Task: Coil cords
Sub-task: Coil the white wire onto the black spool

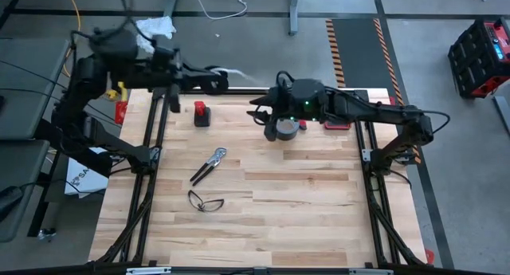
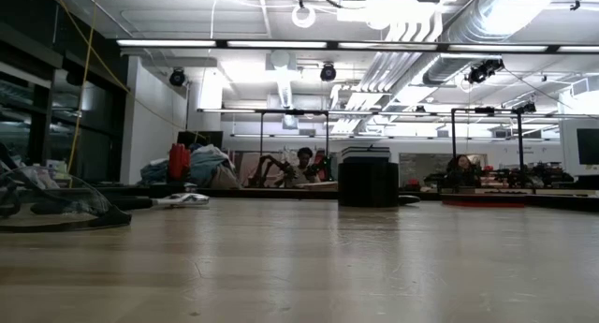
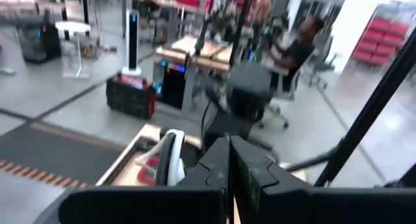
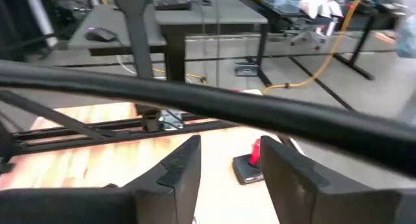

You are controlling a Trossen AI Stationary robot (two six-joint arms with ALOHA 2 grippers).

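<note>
Cord (image 1: 233,71) shows as a white loop at the upper middle of the high view, past the far edge of the table (image 1: 319,219), touching or just beside the tip of the left gripper (image 1: 219,82). In the left wrist view that gripper (image 3: 229,146) has its fingers pressed together, with the white loop (image 3: 170,156) beside them; whether it is pinched cannot be told. Right gripper (image 1: 259,108), just right of it above the grey tape roll (image 1: 283,130), has its fingers (image 4: 182,162) parted with nothing between them. Judging by this, the step is a handover or a winding turn. To do it well, the right gripper should approach the loop slowly, close on slack cord only, and keep clear of the roll
</note>
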